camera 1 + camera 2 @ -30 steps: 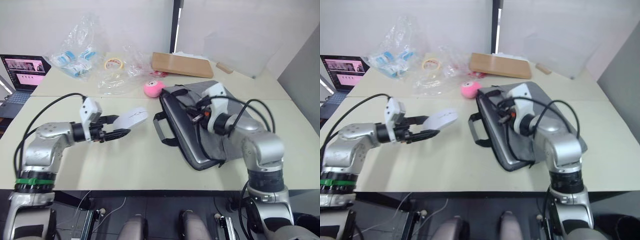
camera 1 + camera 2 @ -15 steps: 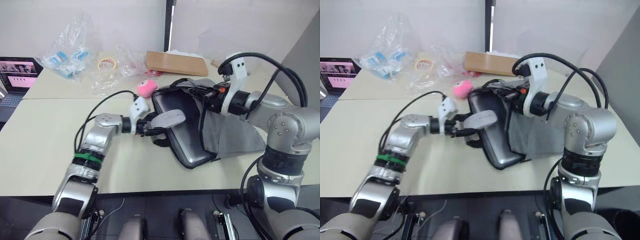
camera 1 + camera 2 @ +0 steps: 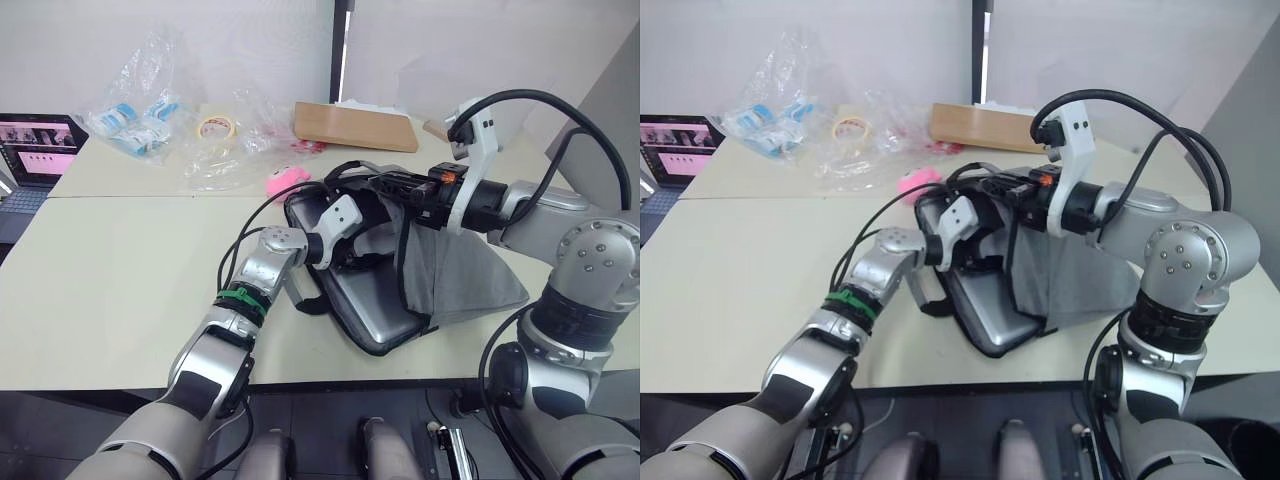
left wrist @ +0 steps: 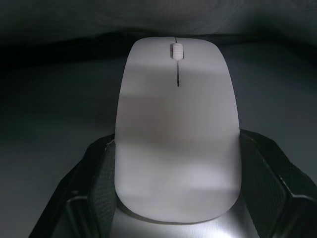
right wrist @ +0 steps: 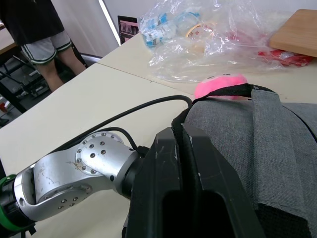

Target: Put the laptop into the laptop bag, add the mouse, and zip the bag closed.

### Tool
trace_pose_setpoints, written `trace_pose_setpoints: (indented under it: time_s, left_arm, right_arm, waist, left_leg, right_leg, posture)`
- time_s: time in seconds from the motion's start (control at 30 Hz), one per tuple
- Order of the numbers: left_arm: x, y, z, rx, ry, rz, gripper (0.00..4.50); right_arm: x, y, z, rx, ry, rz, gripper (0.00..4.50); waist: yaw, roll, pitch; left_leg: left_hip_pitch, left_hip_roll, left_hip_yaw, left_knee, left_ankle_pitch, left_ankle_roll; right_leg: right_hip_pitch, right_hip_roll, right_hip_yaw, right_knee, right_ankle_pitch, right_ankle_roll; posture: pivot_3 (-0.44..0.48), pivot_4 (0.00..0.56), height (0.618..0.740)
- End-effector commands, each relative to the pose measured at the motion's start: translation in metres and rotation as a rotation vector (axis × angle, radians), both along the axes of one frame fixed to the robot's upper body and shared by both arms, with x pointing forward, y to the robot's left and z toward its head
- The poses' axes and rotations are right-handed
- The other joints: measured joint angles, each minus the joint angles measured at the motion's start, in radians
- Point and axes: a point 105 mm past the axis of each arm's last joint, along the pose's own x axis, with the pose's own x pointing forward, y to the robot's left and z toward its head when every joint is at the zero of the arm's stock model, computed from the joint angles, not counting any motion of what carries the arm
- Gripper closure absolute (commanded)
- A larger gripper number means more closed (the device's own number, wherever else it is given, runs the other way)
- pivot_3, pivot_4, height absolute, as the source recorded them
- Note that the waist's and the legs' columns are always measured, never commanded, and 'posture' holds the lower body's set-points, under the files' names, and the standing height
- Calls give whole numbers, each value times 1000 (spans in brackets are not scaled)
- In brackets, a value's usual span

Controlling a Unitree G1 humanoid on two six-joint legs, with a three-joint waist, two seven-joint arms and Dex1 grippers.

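- Left gripper [image 4: 178,218]: fingers [image 4: 104,188] clamped on either side of the mouse [image 4: 178,129], reached inside the laptop bag [image 3: 460,280]'s open mouth.
- Right gripper [image 5: 190,163]: fingers closed on the grey top flap, lifting it up.
- Laptop [image 3: 375,305]: lying in the bag, silver lid exposed under the raised flap.
- Bag lies on the desk [image 3: 120,270], at 5 o'clock from the pink fluffy ball [image 3: 285,183].
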Motion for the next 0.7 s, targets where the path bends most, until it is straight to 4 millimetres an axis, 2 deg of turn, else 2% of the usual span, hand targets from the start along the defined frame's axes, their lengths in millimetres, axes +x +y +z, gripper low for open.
trace_pose_setpoints:
  time_s: [0.03, 0.17, 0.23, 0.3, 0.4, 0.6, 0.67, 0.7]
  left_arm:
    - [-2, -4, 5, -15, -19, -13, 1680]
    - [-4, -6, 6, -23, -18, -19, 1680]
    - [-3, -5, 9, -36, -18, -14, 627]
    - [-3, -3, 12, -52, -24, -21, 12]
    - [-4, 1, 20, -94, -27, -25, 12]
    - [-13, 21, 35, -197, -7, -60, 12]
    - [-19, 34, 41, -223, -10, -74, 12]
    - [-25, 49, 47, -233, -14, -83, 12]
  right_arm:
    - [-9, -3, 31, 50, -134, 1, 4438]
    - [-8, -3, 31, 51, -132, -5, 4438]
    - [-8, -2, 28, 32, -132, -5, 4500]
    - [-7, -2, 26, 29, -126, -8, 4500]
    - [-7, -1, 25, 29, -123, -5, 4500]
    - [-3, -1, 18, 19, -108, -4, 4500]
    - [-2, -1, 15, 16, -103, -3, 4500]
    - [-2, 0, 13, 12, -100, 1, 4500]
  waist:
    - [0, 0, 0]
    - [1, 0, 0]
    - [1, 0, 0]
    - [1, 0, 0]
    - [1, 0, 0]
    - [-2, 0, 0]
    - [-2, 0, 0]
    - [-2, 0, 0]
  left_leg:
    - [0, 0, 0, 0, 0, 0]
    - [0, 0, 0, 0, 0, 1]
    - [0, 0, 0, 0, 0, 1]
    - [0, 0, 0, 0, 0, 1]
    - [0, 0, 0, 0, 0, 1]
    - [0, 0, 0, 0, 0, 0]
    - [0, 0, 0, 0, 0, 0]
    - [0, 0, 0, 0, 0, 0]
  right_leg:
    - [0, 0, 0, 0, 0, 0]
    - [0, 0, 0, 0, 0, 0]
    - [0, 0, 0, 0, 0, 0]
    - [0, 0, 0, 0, 0, 0]
    - [0, 0, 0, 0, 0, 0]
    - [0, 0, 0, 0, 0, 0]
    - [0, 0, 0, 0, 0, 0]
    - [0, 0, 0, 0, 0, 0]
  posture:
    - [0, 150, 740]
    - [0, 150, 740]
    - [0, 150, 740]
    - [0, 150, 740]
    - [0, 150, 740]
    - [0, 150, 740]
    - [0, 150, 740]
    - [0, 150, 740]
